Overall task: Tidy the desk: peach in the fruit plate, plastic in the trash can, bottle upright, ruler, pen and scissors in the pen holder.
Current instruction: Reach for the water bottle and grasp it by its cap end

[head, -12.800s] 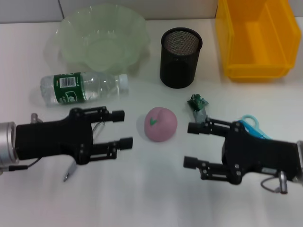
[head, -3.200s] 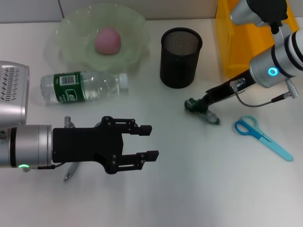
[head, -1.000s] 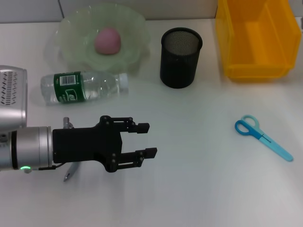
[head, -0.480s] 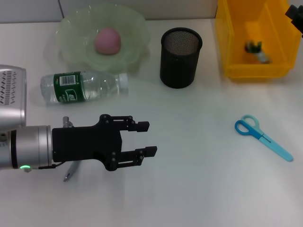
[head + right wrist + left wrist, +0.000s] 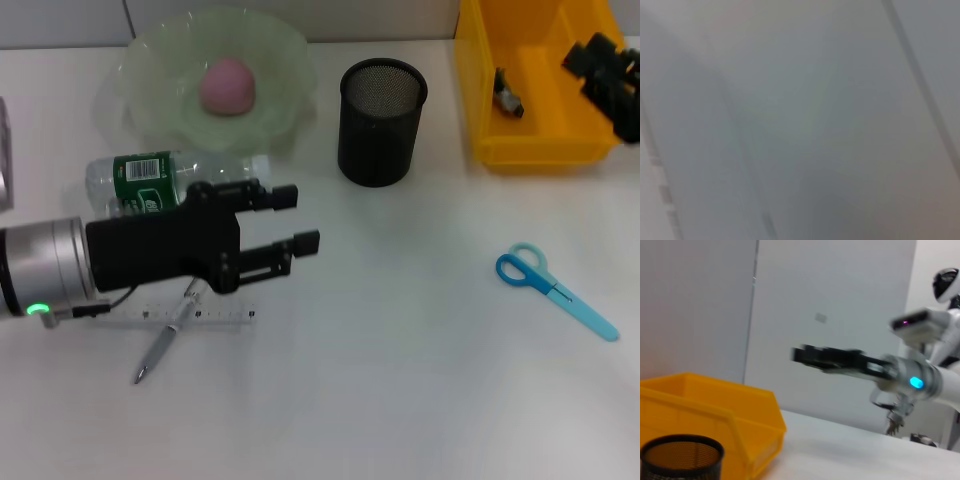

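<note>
The pink peach point(image 5: 228, 83) lies in the pale green fruit plate point(image 5: 150, 95). The clear bottle point(image 5: 140, 181) with a green label lies on its side. My left gripper point(image 5: 298, 217) is open just in front of the bottle and hides its cap end. A clear ruler point(image 5: 215, 316) and a silver pen point(image 5: 162, 345) lie under the left arm. Blue scissors point(image 5: 553, 289) lie at the right. The dark plastic scrap point(image 5: 509, 94) rests in the yellow trash can point(image 5: 535, 140). Over the can's right side hovers my right gripper point(image 5: 582, 75), open and empty.
The black mesh pen holder point(image 5: 381, 121) stands upright between the plate and the yellow can. The left wrist view shows the pen holder point(image 5: 681, 458), the yellow can point(image 5: 715, 412) and the right arm point(image 5: 875, 369) farther off. The right wrist view shows only a grey blur.
My left gripper has moved back toward the bottle, uncovering the ruler and pen. The right gripper has come further into view over the can. The plastic now lies farther left in it.
</note>
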Controlling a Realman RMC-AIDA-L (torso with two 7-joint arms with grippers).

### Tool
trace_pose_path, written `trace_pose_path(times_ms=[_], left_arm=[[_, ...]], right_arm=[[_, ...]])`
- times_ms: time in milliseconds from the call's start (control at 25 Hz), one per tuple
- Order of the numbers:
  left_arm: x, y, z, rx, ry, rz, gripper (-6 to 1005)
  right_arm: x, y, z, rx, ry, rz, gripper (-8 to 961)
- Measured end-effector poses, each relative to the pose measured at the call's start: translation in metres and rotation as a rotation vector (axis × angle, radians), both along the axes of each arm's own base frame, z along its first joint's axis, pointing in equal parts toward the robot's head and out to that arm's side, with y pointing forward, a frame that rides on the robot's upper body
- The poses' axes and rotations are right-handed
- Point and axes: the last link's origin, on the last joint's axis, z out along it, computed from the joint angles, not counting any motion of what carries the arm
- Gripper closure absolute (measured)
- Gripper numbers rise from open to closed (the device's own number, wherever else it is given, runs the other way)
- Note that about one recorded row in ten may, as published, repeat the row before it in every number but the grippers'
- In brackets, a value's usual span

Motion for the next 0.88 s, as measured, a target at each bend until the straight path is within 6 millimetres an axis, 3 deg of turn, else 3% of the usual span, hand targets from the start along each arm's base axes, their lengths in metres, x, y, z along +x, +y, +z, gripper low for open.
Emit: trace_pose_path(times_ms=[40,240,360,640,880], left_arm=[[0.001,0.002,0.002,0.004,-0.005,0.006,407],[0.007,0.015,0.009,0.03,-0.011,0.019,407],[0.013,0.028,0.013,0.051,0.008,0.024,407],[0.019,0.044,0.014,0.053,0.081,0.045,408],[0.023,0.054,0.008,0.044,0.174,0.052,408]], right_arm=[[0.0,-0.006,-0.003,-0.009,0.004,0.019,633],[-0.003,-0.035,-0.027,-0.108,-0.02,0.123,422],[-0.003,-0.055,-0.046,-0.19,-0.072,0.198,377],[-0.005,-0.075,-0.068,-0.303,-0.165,0.31,272],[-0.008,-0.077,-0.08,-0.327,-0.172,0.32,272]])
